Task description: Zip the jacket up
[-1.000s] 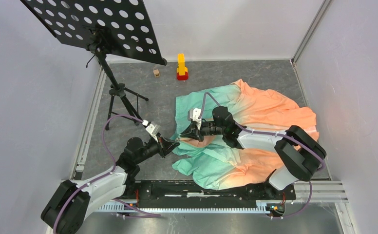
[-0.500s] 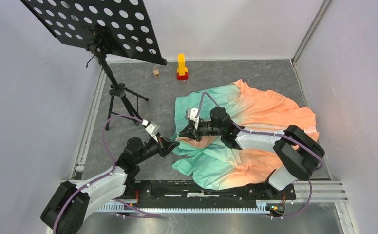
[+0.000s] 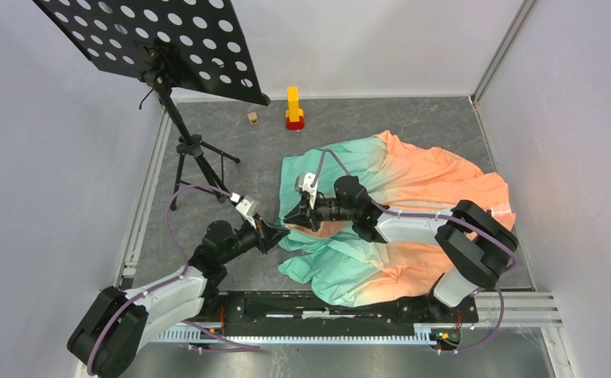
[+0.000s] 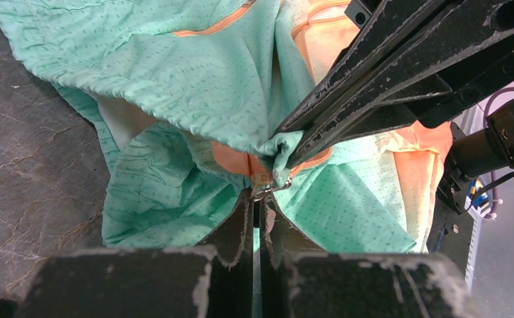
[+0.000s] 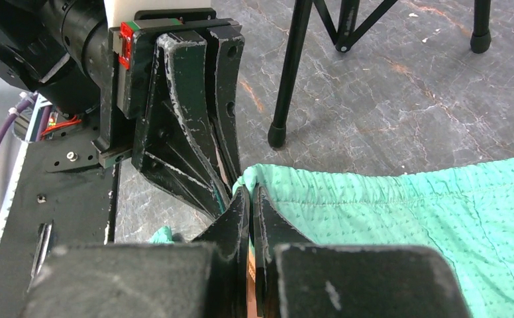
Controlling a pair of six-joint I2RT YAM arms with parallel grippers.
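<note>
The jacket (image 3: pixel 412 197) lies crumpled on the grey table, mint green on the left fading to peach-orange on the right. My left gripper (image 3: pixel 277 231) is shut at the jacket's left hem. In the left wrist view its tips (image 4: pixel 258 199) close on the metal pull right at the orange zipper's bottom end (image 4: pixel 257 169). My right gripper (image 3: pixel 291 220) is shut on a fold of the same hem just above; it shows in the left wrist view (image 4: pixel 287 149) and the right wrist view (image 5: pixel 250 193). The two grippers almost touch.
A black music stand on a tripod (image 3: pixel 194 150) stands at the back left; one leg (image 5: pixel 287 79) is close behind the hem. A yellow and red block (image 3: pixel 294 109) and a small wooden cube (image 3: pixel 252 117) sit at the back. Walls enclose the table.
My right gripper has moved left with the hem in it, closing on my left gripper. The left gripper has stayed in place.
</note>
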